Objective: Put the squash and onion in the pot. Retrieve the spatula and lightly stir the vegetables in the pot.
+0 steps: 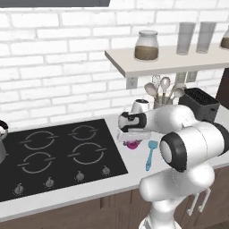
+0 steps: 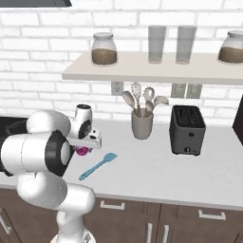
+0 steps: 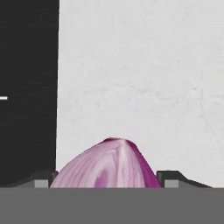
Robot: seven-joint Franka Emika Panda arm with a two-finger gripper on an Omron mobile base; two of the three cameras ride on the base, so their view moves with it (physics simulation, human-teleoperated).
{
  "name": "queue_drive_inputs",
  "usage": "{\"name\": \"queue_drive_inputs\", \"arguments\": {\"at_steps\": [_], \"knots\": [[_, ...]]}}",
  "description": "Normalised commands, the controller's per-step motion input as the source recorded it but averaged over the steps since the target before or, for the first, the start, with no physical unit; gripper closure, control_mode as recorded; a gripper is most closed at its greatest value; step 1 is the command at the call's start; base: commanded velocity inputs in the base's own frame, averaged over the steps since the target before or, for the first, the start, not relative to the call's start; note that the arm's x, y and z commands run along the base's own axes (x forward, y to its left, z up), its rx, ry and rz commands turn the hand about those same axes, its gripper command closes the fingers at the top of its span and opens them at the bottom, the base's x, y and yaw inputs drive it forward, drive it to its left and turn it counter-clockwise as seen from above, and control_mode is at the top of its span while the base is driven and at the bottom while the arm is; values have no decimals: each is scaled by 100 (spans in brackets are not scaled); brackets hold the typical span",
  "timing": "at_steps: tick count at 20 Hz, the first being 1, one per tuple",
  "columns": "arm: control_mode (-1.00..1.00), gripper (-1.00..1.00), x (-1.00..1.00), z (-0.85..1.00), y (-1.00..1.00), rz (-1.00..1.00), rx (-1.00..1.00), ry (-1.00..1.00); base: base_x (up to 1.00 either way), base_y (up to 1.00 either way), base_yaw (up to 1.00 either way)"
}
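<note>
The onion (image 3: 107, 164), a magenta-purple bulb with pale streaks, sits at the bottom centre of the hand view, between the two dark finger tips (image 3: 173, 178) that stand at either side of it with the jaws spread wide; whether the tips press on the bulb cannot be told. In the left base view the onion (image 1: 133, 144) shows as a small pink patch on the white desk (image 1: 134, 172) just below the hand (image 1: 133, 136), at centre right of the frame, just right of the black cooktop (image 1: 58, 154). In the right base view the onion (image 2: 84, 151) lies left of centre, partly hidden by the arm, under the hand (image 2: 88, 142). The spatula (image 2: 98, 166), teal-blue, lies flat on the desk near the onion, to its right and lower in the frame, blade toward the upper right. Further right stand a beige utensil holder (image 2: 142, 126) with pale spoons and a black toaster (image 2: 187, 130). Above, a wall shelf (image 2: 152, 71) carries jars and two glasses against white brick. A kettle (image 1: 2, 138) is at the left edge of the left base view.
</note>
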Motion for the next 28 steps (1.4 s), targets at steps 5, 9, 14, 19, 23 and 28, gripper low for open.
{"name": "queue_drive_inputs", "arguments": {"at_steps": [5,9,14,19,23,28], "knots": [[-100,100,-66,94,-12,3,11,-1,0,0,0],[-100,100,-71,72,-11,4,6,-10,0,0,0],[-100,100,-73,72,-13,2,4,-6,0,0,0],[-100,100,-65,83,-12,1,3,-11,0,0,0],[-100,100,-37,94,-10,0,6,-12,0,0,0],[-100,100,-35,89,-16,0,4,-3,0,0,0]]}}
